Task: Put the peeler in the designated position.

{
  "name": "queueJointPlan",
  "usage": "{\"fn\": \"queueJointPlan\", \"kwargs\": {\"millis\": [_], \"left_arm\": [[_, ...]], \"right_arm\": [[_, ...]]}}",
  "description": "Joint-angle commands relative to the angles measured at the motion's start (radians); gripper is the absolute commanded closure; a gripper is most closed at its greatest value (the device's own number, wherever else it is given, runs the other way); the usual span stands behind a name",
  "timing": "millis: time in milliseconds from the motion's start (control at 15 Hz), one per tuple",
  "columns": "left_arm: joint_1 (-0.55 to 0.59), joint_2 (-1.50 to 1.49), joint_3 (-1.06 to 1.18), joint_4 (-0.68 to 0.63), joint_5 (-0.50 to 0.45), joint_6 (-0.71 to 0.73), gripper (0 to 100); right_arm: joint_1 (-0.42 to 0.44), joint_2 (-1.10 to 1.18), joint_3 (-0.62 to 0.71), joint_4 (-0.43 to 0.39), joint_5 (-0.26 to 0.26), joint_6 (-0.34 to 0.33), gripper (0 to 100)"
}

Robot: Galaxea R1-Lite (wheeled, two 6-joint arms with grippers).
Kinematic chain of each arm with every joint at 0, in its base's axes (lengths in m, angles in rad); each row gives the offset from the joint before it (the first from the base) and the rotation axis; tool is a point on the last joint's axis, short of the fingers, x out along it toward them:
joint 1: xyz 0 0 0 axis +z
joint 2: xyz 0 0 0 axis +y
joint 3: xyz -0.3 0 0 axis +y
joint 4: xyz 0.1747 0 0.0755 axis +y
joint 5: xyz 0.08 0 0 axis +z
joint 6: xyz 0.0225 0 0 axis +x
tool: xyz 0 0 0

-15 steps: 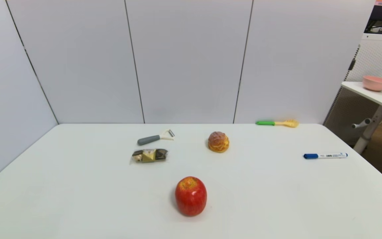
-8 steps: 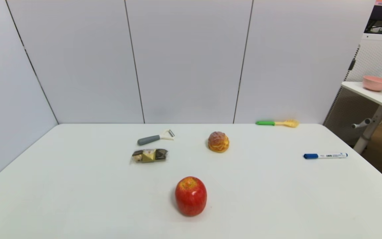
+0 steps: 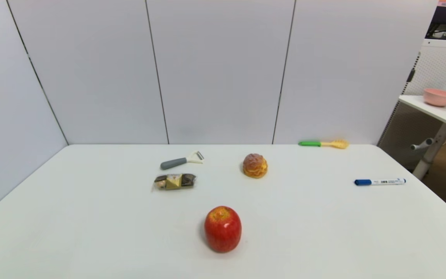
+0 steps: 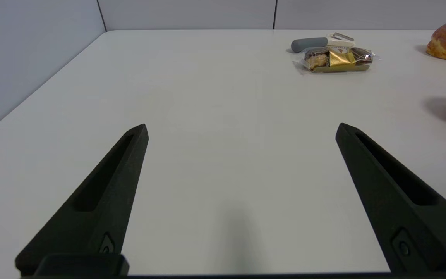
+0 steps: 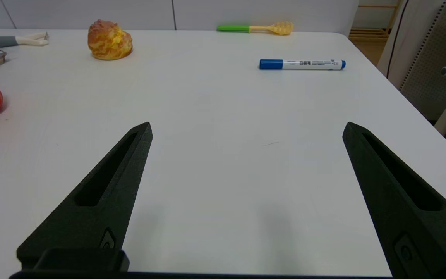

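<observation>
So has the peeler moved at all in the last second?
No. The peeler lies in the same spot just behind the snack packet, untouched.

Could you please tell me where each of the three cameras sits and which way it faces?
Head view: above, facing forward and down at the table; no arm shows.
Left wrist view: behind the open left hand, facing the peeler.
Right wrist view: behind the open right hand, facing the marker.
All three share the peeler, pastry and apple.
</observation>
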Motion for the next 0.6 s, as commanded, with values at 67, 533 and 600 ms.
{"fn": "queueJointPlan", "kwargs": {"millis": [67,533,600], "left_arm": [[0.001,0.002,0.0,0.0,0.0,0.0,0],[0.001,0.002,0.0,0.0,0.0,-0.001,0],[0.001,0.002,0.0,0.0,0.0,0.0,0]], "right_arm": [[0.001,0.001,0.002,-0.001,-0.004,0.002,0],[0.0,0.001,0.002,-0.001,-0.022,0.025,0],[0.001,0.001,0.002,-0.001,-0.022,0.025,0]]}}
